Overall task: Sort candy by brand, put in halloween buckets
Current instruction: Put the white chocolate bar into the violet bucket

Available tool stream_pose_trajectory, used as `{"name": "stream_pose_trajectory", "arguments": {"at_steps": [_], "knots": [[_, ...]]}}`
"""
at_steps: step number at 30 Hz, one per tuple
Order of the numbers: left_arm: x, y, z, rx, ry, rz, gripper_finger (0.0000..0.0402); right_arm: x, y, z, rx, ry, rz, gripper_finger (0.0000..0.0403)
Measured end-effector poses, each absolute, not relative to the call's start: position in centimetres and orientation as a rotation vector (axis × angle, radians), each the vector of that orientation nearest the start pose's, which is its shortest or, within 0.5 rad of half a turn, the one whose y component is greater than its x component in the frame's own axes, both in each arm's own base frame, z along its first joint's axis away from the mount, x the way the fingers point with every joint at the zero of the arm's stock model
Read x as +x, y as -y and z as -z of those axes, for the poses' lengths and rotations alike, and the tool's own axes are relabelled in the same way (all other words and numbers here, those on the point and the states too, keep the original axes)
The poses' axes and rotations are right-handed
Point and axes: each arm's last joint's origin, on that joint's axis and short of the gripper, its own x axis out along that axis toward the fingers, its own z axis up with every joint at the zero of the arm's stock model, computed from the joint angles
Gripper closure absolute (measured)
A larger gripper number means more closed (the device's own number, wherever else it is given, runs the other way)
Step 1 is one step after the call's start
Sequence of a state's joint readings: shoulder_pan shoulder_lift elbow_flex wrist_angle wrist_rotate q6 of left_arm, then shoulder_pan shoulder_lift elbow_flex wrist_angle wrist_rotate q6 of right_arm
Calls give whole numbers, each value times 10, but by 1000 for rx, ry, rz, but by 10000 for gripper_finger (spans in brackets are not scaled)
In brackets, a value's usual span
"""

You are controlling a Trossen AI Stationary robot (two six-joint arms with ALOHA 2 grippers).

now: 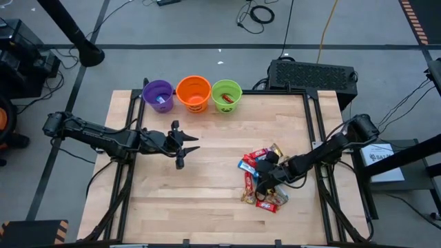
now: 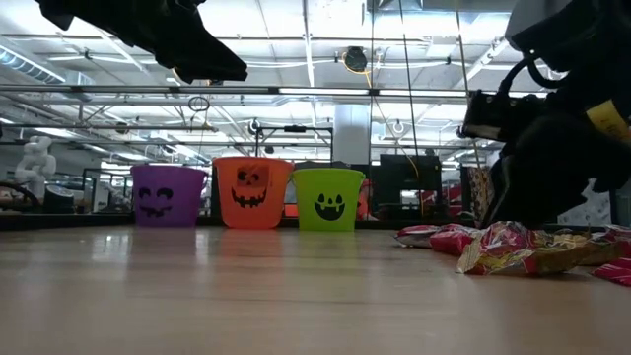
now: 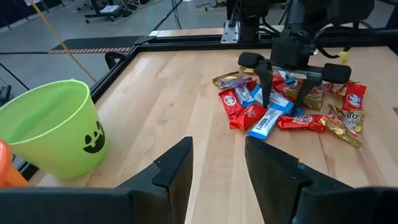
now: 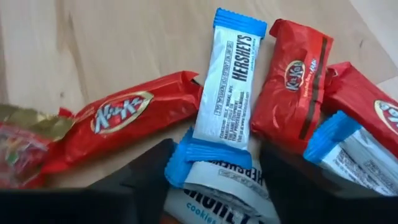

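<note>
Red, blue and gold candy (image 1: 264, 180) lies in a pile at the lower right of the high view, on the wooden counter (image 1: 207, 193). The right pincer (image 1: 265, 184) is down over the pile with its jaws open. In its own wrist view, a white and blue bar (image 4: 227, 81) lies just ahead of the gap between the two dark fingers (image 4: 134, 180), with another like it under them. Nothing is held yet.

My guess is that this is the picking step. Next the pincer should close on one bar only. That will be tricky, because red bars (image 4: 118, 115) touch it on both sides and could come up too.

Three buckets stand in a row at the upper middle of the high view: purple (image 1: 159, 96), orange (image 1: 193, 92) and green (image 1: 227, 95). They sit close to the counter's far edge, so a hard bump could push one off. The purple and green ones look like they have something in them.

Bare wood lies between the pile and the buckets. The left pincer (image 1: 185, 142) hangs in the air at centre left, jaws open and empty, so the right arm should steer past it.
</note>
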State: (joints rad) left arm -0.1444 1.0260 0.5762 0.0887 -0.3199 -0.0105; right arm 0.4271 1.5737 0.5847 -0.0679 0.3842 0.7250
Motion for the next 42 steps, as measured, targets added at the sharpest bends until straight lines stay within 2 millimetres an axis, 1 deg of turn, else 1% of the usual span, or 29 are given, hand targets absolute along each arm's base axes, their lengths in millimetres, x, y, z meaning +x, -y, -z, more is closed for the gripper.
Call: {"name": "stream_pose_trajectory", "arguments": {"at_steps": [4,9,12,14,16,21,30,33,37,42], "knots": [[218,22,-243,75,-348,-179,247,234,-94,-109,260,-924,327,241],[218,22,-244,89,-347,-177,247,235,-95,-109,265,-922,319,328],[218,22,-244,89,-347,-177,247,237,-96,-110,259,-903,291,371],[218,22,-244,90,-348,-176,247,238,-97,-111,256,-894,269,389],[218,22,-244,90,-348,-176,247,239,-97,-112,252,-888,253,394],[218,22,-244,90,-348,-176,247,239,-98,-119,257,-865,220,389],[218,22,-244,87,-342,-179,247,237,-93,-146,236,-766,175,388],[223,22,-241,68,-340,-205,247,237,-90,-155,219,-734,159,388],[244,20,-222,77,-371,-216,247,235,-85,-166,203,-695,149,388],[279,17,-185,42,-369,-41,233,234,-83,-171,172,-675,135,388]]}}
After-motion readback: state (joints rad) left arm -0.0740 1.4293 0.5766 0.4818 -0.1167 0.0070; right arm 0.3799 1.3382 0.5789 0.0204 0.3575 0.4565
